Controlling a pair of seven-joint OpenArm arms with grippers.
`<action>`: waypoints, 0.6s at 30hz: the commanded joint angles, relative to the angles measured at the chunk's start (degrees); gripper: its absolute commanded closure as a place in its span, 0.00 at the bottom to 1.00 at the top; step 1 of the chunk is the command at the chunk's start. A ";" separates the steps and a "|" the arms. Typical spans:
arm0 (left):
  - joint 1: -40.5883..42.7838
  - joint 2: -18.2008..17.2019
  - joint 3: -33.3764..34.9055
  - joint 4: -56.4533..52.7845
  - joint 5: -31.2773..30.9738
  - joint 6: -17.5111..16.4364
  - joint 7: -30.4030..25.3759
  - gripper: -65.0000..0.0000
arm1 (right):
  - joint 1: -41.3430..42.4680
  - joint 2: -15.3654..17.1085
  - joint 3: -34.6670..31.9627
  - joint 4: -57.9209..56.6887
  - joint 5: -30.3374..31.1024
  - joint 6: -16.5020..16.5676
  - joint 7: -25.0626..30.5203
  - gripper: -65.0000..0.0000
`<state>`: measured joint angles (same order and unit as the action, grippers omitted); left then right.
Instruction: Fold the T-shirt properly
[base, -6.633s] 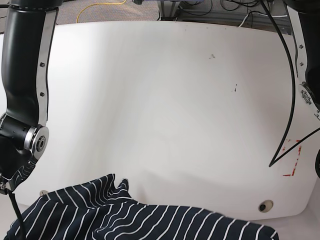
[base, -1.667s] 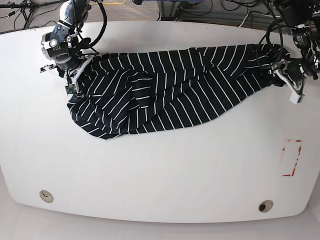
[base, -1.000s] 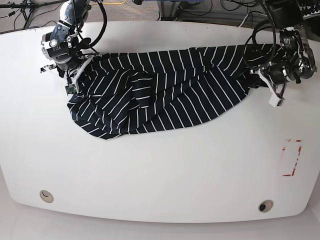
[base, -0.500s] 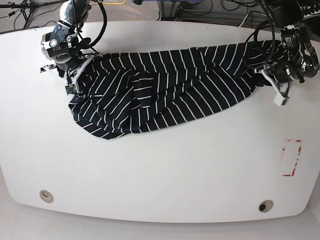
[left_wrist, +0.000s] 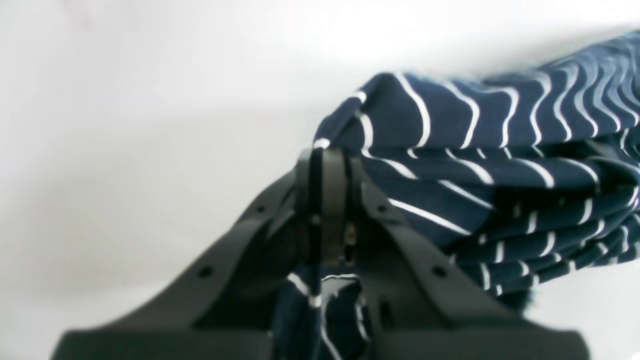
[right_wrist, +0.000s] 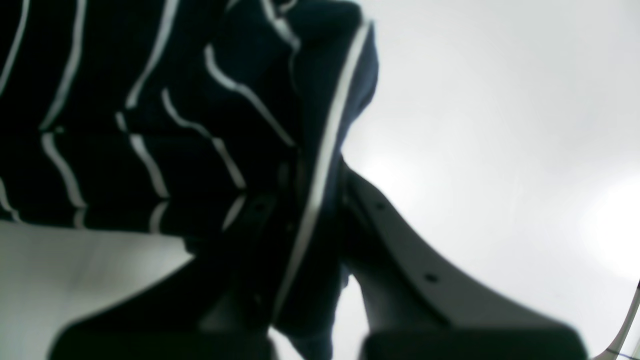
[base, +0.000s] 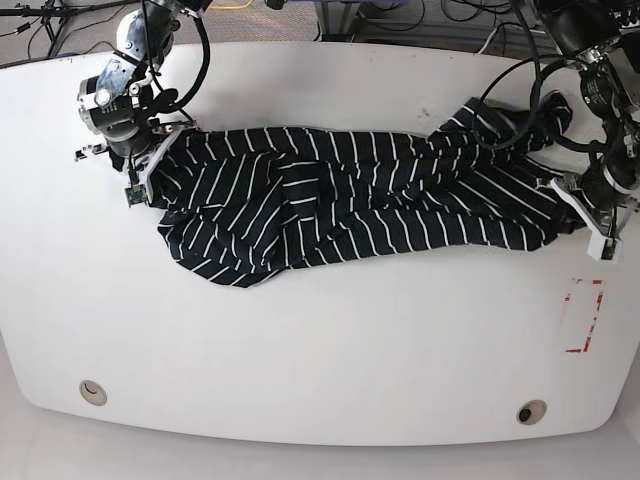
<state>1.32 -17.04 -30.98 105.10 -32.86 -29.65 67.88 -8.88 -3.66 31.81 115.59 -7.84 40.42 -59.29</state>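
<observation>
We see the T-shirt stretched across the far half of the white counter, bunched in long folds. Our left gripper has its jaws clamped on the cloth near the right edge; our right gripper pinches what looks like a hem near the far left corner.

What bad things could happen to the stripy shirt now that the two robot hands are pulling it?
The T-shirt is bunched and twisted between the grips, so it could end up folded crooked unless it is spread flat first. Each hand pinches only a small bit of cloth: the left gripper and the right gripper are both shut on an edge, so one might slip off if they pull harder. The left gripper is near the table edge, so cloth might hang over.
</observation>
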 joint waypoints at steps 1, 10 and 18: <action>-1.45 -1.29 -0.36 3.60 -0.15 -0.55 -1.02 1.00 | 2.16 0.98 -0.12 1.11 -0.47 -0.42 0.87 1.00; -9.45 -1.38 -0.89 4.13 0.38 -0.46 -0.76 1.00 | 12.36 4.94 -0.21 -0.38 -0.38 -0.42 0.87 1.00; -19.56 -1.12 -0.36 4.04 5.48 0.77 -0.76 1.00 | 23.08 11.35 -6.01 -1.00 -0.38 -0.42 0.87 1.00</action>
<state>-14.76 -17.23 -31.29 108.20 -28.34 -29.50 68.99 10.92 5.13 27.07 113.91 -8.60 40.40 -59.96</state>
